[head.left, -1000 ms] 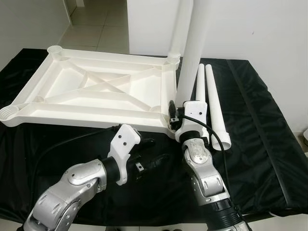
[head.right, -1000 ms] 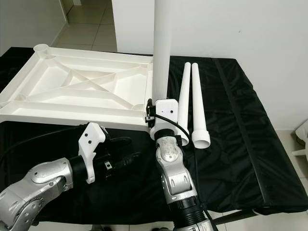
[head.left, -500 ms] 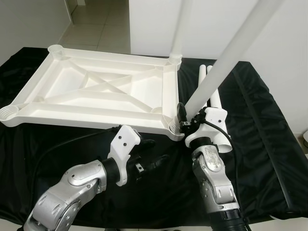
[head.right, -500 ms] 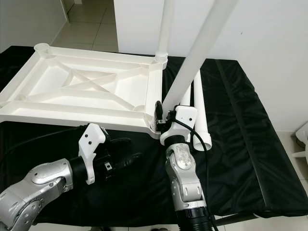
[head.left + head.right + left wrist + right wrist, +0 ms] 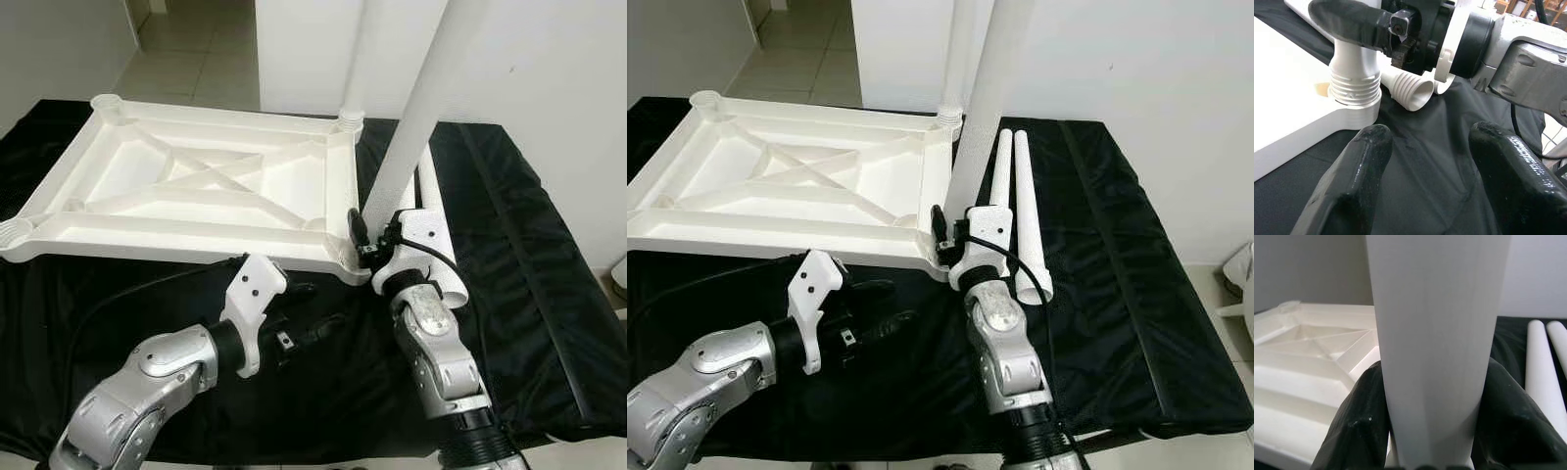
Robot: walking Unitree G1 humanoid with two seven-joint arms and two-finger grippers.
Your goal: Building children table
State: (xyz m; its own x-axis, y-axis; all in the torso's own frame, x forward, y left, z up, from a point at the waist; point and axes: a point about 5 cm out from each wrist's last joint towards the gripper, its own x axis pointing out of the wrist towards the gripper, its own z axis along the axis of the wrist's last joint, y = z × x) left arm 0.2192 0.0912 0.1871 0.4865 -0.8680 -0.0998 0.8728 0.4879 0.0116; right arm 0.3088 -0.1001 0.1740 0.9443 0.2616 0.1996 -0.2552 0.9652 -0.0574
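Observation:
The white table top [image 5: 211,186] lies upside down on the black cloth. One white leg [image 5: 353,59] stands upright in its far right corner socket. My right gripper [image 5: 377,235] is shut on a second white leg [image 5: 416,108], which leans slightly to the right. Its ribbed lower end [image 5: 1354,85] sits at the near right corner socket [image 5: 1347,115]. In the right wrist view, black fingers [image 5: 1359,426] flank this leg [image 5: 1435,333]. My left gripper [image 5: 306,311] hovers low over the cloth, just in front of that corner, open with nothing between its fingers [image 5: 1354,171].
Two spare white legs [image 5: 436,230] lie side by side on the cloth right of the table top, with their wide ends toward me. The black-covered table [image 5: 549,294] ends near the white wall on the right. Tiled floor [image 5: 186,49] lies beyond the far edge.
The held leg stood upright a second ago, swung far to the right, and now leans less. My left gripper has hardly moved.

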